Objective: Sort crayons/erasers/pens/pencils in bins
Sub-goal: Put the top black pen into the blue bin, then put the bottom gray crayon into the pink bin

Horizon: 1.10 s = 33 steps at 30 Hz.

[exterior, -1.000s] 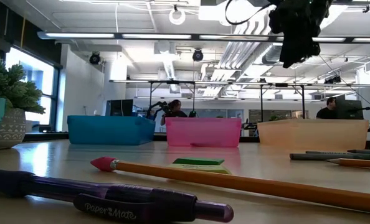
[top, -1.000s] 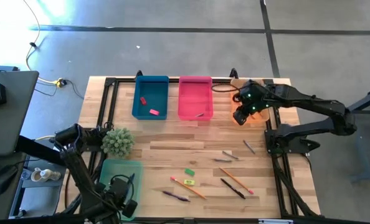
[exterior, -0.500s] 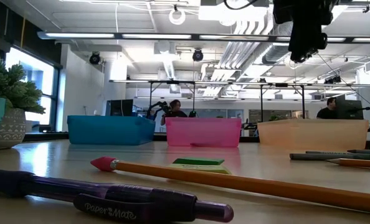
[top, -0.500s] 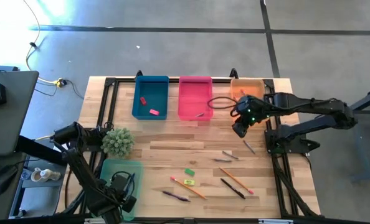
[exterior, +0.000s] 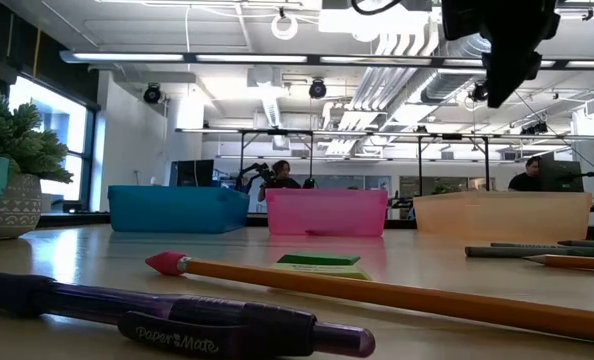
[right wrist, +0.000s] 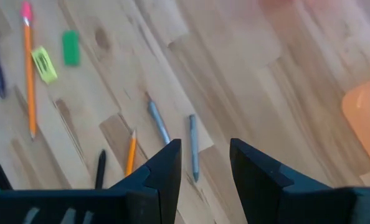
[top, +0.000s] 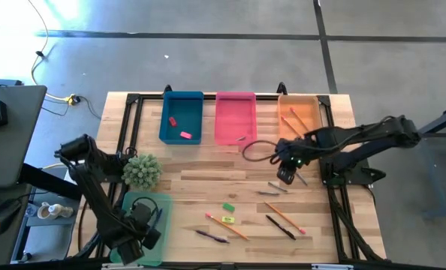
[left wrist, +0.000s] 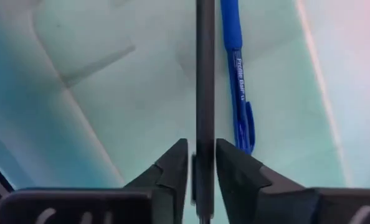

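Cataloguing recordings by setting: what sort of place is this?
Probably an open-plan lab or workshop: exposed ceiling ducts with strip lighting, a person at a workstation behind, and a bare concrete floor around the wooden slatted table.
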### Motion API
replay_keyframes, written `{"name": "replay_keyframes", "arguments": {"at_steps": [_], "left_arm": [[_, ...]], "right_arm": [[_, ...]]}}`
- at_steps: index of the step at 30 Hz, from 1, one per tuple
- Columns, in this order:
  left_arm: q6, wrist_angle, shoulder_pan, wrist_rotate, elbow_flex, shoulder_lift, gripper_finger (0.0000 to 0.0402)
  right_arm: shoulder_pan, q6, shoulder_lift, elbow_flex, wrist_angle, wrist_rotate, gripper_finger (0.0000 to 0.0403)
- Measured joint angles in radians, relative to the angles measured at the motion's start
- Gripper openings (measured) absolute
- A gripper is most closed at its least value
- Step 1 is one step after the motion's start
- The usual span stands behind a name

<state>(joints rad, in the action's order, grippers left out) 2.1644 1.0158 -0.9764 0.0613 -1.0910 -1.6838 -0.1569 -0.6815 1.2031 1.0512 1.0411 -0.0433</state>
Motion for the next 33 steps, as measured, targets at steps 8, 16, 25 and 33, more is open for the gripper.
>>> {"name": "replay_keyframes", "arguments": {"at_steps": [8, 16, 25, 33], "left_arm": [[-0.037, -0.024, 0.000, -0.005, 0.049, 0.107, 0.0150], [-0.154, -0.021, 0.000, 0.063, 0.049, 0.211, 0.0164], [-0.166, -0.019, 0.001, 0.251, 0.049, 0.325, 0.0144], [-0.219, -0.019, 0.002, 0.381, 0.049, 0.377, 0.0138]], "right_arm": [[-0.070, 0.012, 0.094, 0.000, -0.022, 0.000, 0.0129], [-0.125, 0.125, 0.159, 0.000, -0.076, 0.001, 0.0129], [-0.169, 0.188, 0.270, 0.000, -0.159, 0.002, 0.0129], [-0.187, 0.252, 0.376, 0.000, -0.217, 0.008, 0.0129]]}}
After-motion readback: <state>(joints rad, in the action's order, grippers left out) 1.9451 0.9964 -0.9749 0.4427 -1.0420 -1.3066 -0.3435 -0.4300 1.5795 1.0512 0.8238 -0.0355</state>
